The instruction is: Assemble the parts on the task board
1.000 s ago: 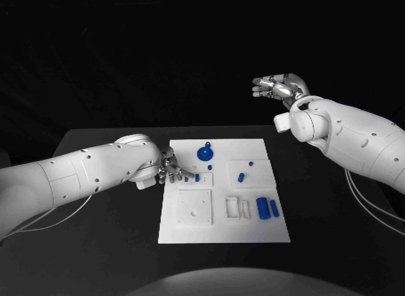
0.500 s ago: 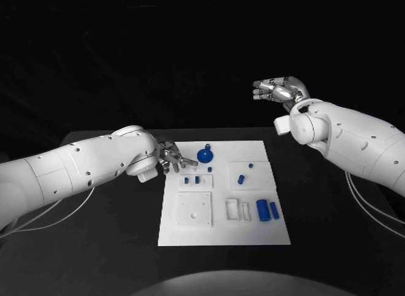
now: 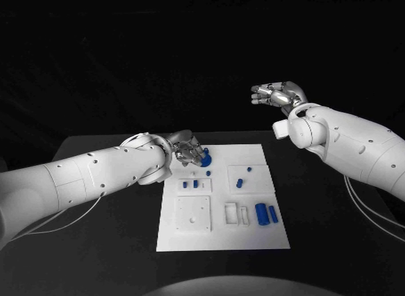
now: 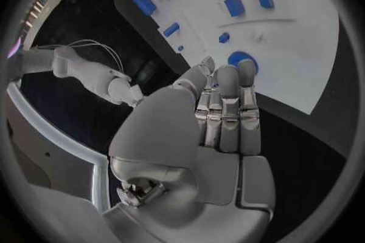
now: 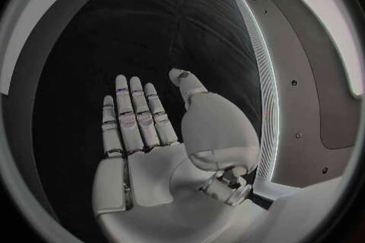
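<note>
- The task board [image 3: 222,240] is a white plate lying flat in the middle of the black table [image 3: 96,259].
- Small blue parts sit on the board. A round blue part [image 3: 205,156] is near the far left corner.
- Two tiny blue pegs [image 3: 190,183] stand in a small frame below the round part.
- Two more small blue bits [image 3: 244,176] sit in the frame on the right.
- Two bigger blue blocks [image 3: 267,213] lie side by side near the right edge.
- My left hand [image 3: 186,150] is over the far left corner, right by the round blue part. Its fingers [image 4: 229,110] are curled and close together. It holds nothing.
- My right hand [image 3: 277,94] is up high, far past the table. Its fingers [image 5: 135,114] are straight, the thumb is out, and it holds nothing.
</note>
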